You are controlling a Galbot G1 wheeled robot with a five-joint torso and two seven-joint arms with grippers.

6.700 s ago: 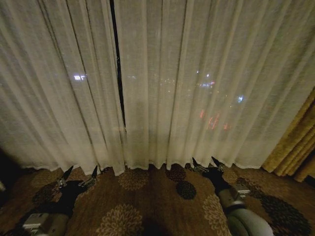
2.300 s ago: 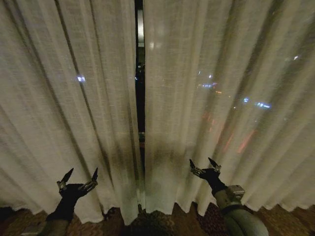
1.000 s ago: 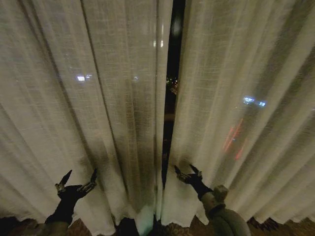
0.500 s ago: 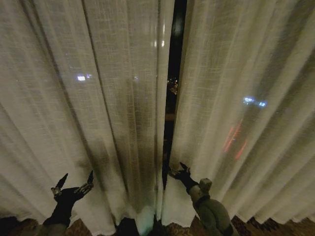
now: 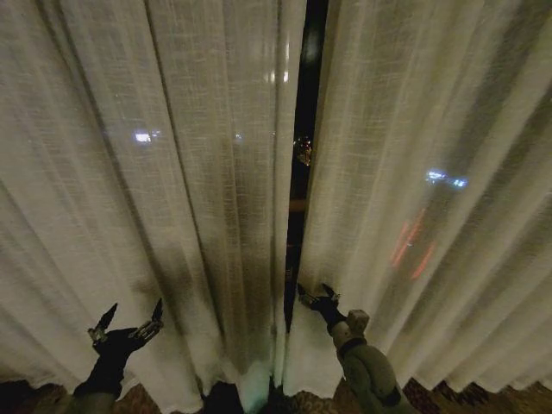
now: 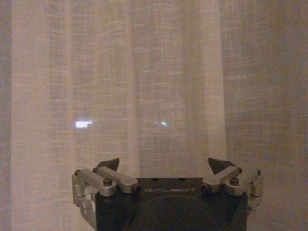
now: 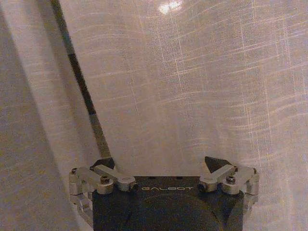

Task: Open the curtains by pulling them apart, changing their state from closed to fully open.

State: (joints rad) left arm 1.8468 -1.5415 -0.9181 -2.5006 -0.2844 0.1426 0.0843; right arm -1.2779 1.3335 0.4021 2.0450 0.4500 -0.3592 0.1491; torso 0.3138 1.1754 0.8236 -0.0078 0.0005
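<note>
Right tool (image 5: 317, 296) spread wide, holding nothing, at lower centre beside inner edge of right curtain (image 5: 414, 172), next to the dark gap (image 5: 304, 129). Left tool (image 5: 129, 321) also wide, empty, lower left before left curtain (image 5: 155, 172). Best to close on the edge pleat firmly, then drag sideways steadily.

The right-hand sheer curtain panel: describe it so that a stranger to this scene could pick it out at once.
Start at the dark vertical gap in the middle of the pale fabric wall. The right-hand sheer cream-white pleated curtain panel hangs on the robot's right of that gap. Unlike the left panel, its inner edge has the open right gripper reaching to it low down, and reddish lights glow through it.
</note>
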